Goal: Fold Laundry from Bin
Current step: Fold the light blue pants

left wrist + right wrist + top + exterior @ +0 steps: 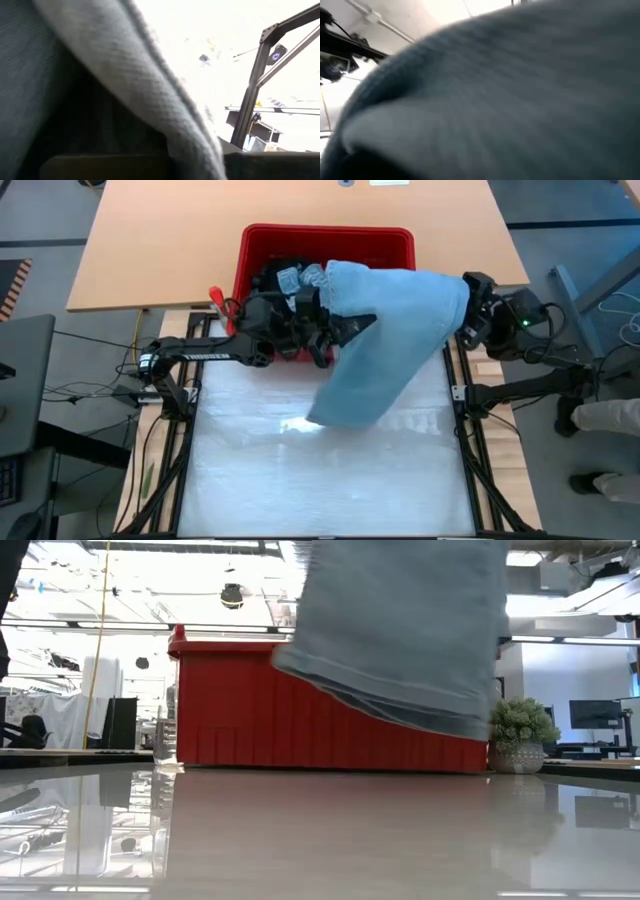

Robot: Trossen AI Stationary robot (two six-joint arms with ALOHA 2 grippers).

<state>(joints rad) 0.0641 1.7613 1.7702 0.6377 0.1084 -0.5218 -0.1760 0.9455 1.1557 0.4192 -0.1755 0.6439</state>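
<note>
the light blue-grey garment [385, 340] hangs in the air, stretched between the two arms above the near wall of the red bin [262, 242] and the white surface [320, 480]. its upper edge runs across from the left hand [335, 330] to the right hand [462, 315]. its lower part tapers down towards the surface in front of the bin. in the low view the hem [390, 705] hangs clear of the surface, tilted, lower on that picture's right.

left hand: pressed together, pinching the garment near its inner upper corner, just in front of the bin; cloth fills the left wrist view. right hand: at the garment's outer upper corner, buried in cloth; whether it grips or is letting go cannot be told.

more laundry [285, 280] stays in the bin, dark items and a pale piece.

governing relation: the garment's long axis drops from the held edge diagonally towards the near surface. the bulk hangs between both hands, nearer the left. spreading it flat likely requires both hands to carry the upper edge forward and lower it.
</note>
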